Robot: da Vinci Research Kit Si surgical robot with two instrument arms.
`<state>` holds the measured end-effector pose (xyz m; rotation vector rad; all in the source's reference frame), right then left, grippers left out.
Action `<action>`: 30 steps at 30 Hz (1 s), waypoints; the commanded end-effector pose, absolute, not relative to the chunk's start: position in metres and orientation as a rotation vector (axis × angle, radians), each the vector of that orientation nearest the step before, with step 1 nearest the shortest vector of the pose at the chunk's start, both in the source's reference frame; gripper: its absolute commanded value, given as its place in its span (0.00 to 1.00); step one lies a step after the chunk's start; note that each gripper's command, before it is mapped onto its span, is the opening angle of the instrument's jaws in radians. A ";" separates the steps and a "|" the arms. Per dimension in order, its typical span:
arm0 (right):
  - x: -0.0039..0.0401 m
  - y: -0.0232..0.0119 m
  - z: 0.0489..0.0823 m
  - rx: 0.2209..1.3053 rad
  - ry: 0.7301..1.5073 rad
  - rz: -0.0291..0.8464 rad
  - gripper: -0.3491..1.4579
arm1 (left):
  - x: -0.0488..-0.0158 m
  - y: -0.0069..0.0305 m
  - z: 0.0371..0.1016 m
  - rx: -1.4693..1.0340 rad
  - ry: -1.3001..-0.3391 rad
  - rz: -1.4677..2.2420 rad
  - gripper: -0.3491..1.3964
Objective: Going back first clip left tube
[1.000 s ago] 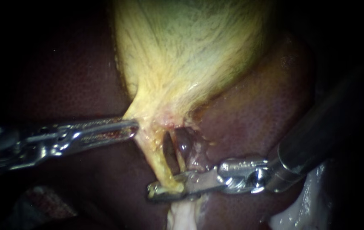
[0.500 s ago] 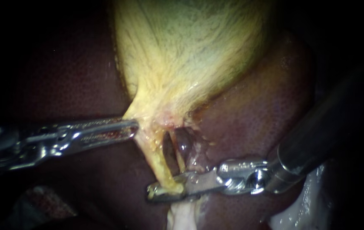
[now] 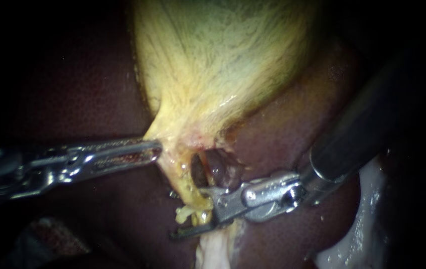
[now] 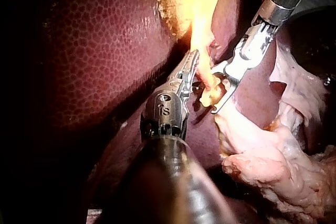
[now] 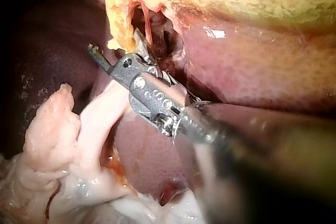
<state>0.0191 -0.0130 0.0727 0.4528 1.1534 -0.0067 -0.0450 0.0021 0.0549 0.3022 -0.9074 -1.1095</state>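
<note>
The pale yellow, fibrous gallbladder (image 3: 217,65) is being held at its narrow neck by the slender silver left instrument (image 3: 155,149), whose jaws are clamped on that tissue. Just below that neck, the frayed yellowish left tube (image 3: 180,182) is being straddled at its lower end by the silver right instrument (image 3: 193,214). Its jaws are parted, with a gap showing and nothing being gripped. The gallbladder is flanked on both sides by dark red, mottled liver (image 3: 83,89).

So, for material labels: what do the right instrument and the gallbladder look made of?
The right instrument looks like polished metal, likely steel: bright silvery glints. The gallbladder looks like soft, wet tissue: pale yellow, fibrous streaks, moist sheen.
</note>
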 end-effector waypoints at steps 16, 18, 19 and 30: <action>0.0142 -0.0118 0.0715 0.396 1.166 -0.064 0.52 | -0.0448 0.0020 0.0550 0.303 -0.908 -1.108 0.18; 0.0131 -0.0112 0.0709 0.367 1.163 -0.059 0.52 | -0.0447 0.0020 0.0551 0.303 -0.908 -1.107 0.18; 0.0124 -0.0109 0.0705 0.342 1.160 -0.057 0.52 | -0.0447 0.0020 0.0551 0.302 -0.908 -1.107 0.18; 0.0063 -0.0073 0.0659 0.248 1.152 -0.094 0.52 | -0.0447 0.0019 0.0555 0.301 -0.909 -1.106 0.18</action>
